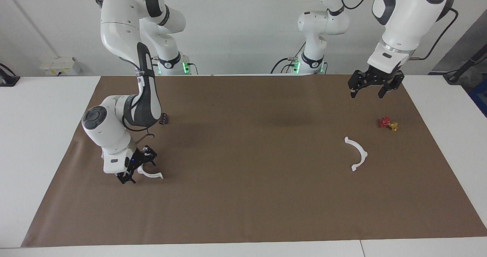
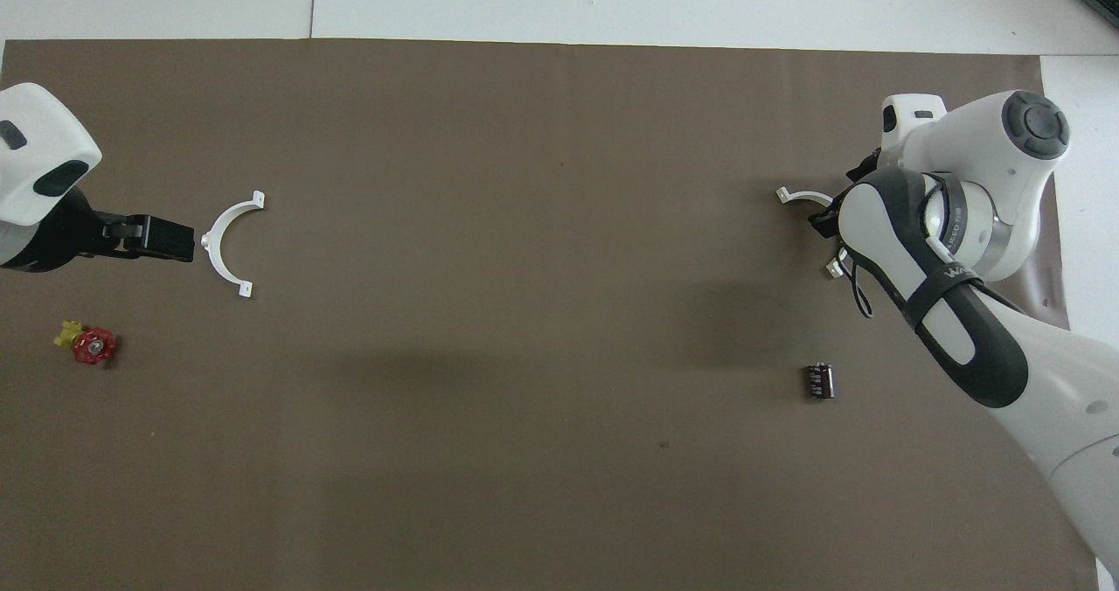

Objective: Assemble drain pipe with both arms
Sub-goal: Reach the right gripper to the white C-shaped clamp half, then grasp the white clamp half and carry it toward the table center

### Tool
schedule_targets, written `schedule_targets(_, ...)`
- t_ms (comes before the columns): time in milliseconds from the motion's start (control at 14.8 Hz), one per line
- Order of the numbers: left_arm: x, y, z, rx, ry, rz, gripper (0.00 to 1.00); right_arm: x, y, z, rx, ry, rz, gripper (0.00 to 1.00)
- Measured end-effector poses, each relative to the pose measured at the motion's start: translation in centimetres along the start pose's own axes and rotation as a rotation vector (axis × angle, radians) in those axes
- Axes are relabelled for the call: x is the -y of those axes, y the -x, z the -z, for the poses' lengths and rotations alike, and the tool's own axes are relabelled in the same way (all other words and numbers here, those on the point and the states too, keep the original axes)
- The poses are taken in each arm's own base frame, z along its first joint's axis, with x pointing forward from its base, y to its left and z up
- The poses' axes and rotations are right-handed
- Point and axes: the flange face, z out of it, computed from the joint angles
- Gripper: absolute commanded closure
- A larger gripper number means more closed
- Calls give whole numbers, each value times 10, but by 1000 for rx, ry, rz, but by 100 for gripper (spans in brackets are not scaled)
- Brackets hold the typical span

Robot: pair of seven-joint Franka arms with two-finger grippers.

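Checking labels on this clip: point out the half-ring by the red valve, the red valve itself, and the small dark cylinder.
half-ring [image 1: 359,153], facing view, middle of its curve.
red valve [image 1: 385,122], facing view, red handwheel.
dark cylinder [image 2: 819,380], overhead view, middle of its body.
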Motion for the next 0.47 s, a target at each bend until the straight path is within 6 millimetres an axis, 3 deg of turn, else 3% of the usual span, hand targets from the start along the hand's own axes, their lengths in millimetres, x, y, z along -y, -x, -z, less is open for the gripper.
schedule_targets(136, 0, 0, 0, 0, 0, 0, 0, 2, 2, -3, 7, -8, 0, 5)
schedule_targets(339, 0, 0, 0, 0, 0, 0, 0, 2, 5, -5, 12, -14, 6, 18)
schedule_targets(407, 0, 0, 0, 0, 0, 0, 0, 2, 5, -5, 12, -14, 7, 29)
schedule_targets(475, 0, 0, 0, 0, 0, 0, 0, 2, 5, -5, 11, -14, 8, 48)
